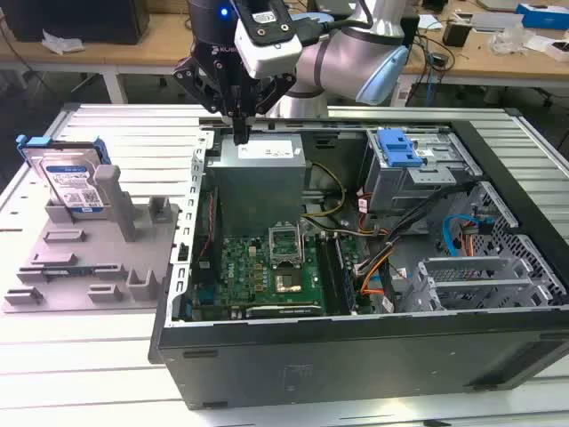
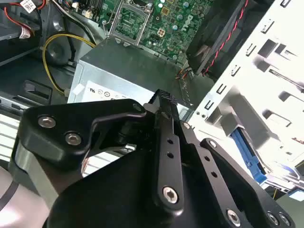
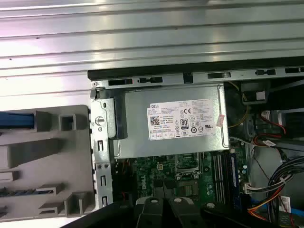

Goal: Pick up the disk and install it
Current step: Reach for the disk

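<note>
- Exterior view: mounted high and off the arm, looking obliquely down across the open computer case [image 1: 356, 356] on the slatted table [image 1: 89, 374]. Middle range, whole case in frame.
- First wrist view: faces straight down at close range onto the power supply box [image 3: 173, 123] and motherboard [image 3: 190, 171].
- Second wrist view: very close, sighting along the gripper [image 2: 165, 97] linkage into the case.
- Shared by all three views: power supply box and motherboard.

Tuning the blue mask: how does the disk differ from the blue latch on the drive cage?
The disk stands on edge in the grey fixture outside the case; the blue latch sits on the drive cage inside it. The disk is bigger, labelled, blue only at its frame; the latch is all blue. Both have blue plastic.
</note>
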You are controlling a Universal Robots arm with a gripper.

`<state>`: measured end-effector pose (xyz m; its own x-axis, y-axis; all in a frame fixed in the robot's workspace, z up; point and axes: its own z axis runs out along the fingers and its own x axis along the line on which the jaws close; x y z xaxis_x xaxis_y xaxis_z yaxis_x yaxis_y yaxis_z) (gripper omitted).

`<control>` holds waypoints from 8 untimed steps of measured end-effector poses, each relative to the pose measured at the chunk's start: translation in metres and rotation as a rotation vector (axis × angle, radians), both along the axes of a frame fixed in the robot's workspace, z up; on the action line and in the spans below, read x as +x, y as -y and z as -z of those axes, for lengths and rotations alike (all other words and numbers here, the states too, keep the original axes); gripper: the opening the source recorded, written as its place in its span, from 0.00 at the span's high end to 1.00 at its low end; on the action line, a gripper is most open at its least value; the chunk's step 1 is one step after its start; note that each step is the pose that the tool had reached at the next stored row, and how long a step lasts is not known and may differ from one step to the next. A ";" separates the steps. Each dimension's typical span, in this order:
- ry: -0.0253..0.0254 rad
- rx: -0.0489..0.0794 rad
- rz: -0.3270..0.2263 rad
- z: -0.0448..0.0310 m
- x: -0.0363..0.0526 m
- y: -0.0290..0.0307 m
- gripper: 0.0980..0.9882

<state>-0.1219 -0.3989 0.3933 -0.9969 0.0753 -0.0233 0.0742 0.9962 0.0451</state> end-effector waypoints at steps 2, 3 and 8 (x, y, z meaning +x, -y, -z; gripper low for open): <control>0.0000 0.000 0.000 0.0000 0.0000 0.0000 0.99; 0.0000 0.000 0.000 0.0000 0.0000 0.0000 0.99; 0.0001 0.000 0.000 0.0000 -0.0003 0.0000 0.99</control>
<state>-0.1222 -0.3989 0.3932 -0.9969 0.0753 -0.0234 0.0742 0.9962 0.0451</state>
